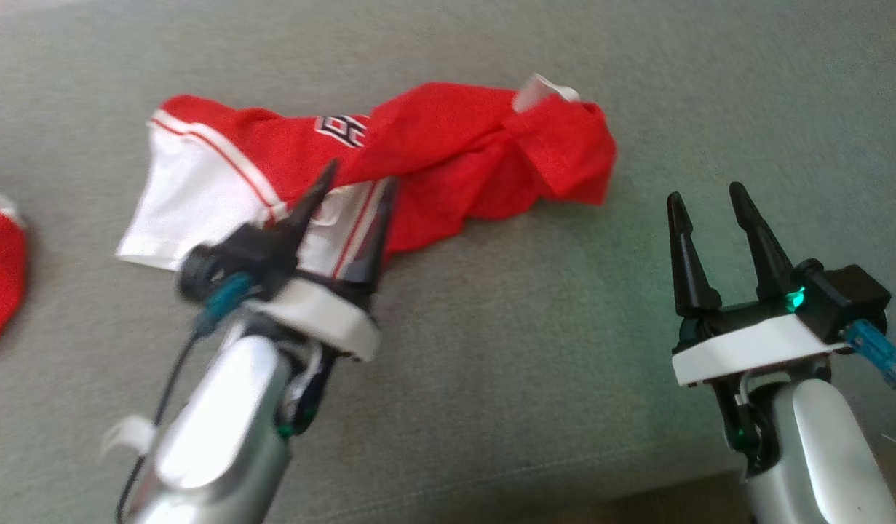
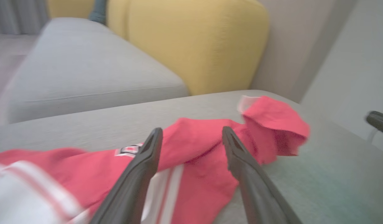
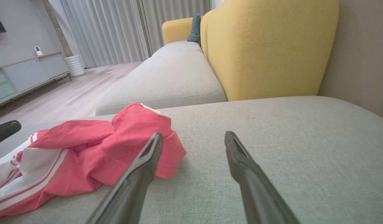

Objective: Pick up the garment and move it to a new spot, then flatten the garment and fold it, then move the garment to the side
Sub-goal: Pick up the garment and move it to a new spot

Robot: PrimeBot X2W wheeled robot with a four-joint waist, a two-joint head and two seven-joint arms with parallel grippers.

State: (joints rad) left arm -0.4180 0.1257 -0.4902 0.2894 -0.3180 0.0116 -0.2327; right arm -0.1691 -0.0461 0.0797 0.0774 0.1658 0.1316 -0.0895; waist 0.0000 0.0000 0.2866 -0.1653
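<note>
**Bunched red garment on grey cushion, both grippers open**

The red-and-white garment lies rumpled on the grey cushion; its folds hide its outline and part of its printed mark; the left gripper, blurred, stands over the garment's near striped edge with fingers spread, and whether they touch the cloth is unclear; the right gripper, also parted, is over bare cushion beside the garment; a second red item is cut off at the left edge.
</note>
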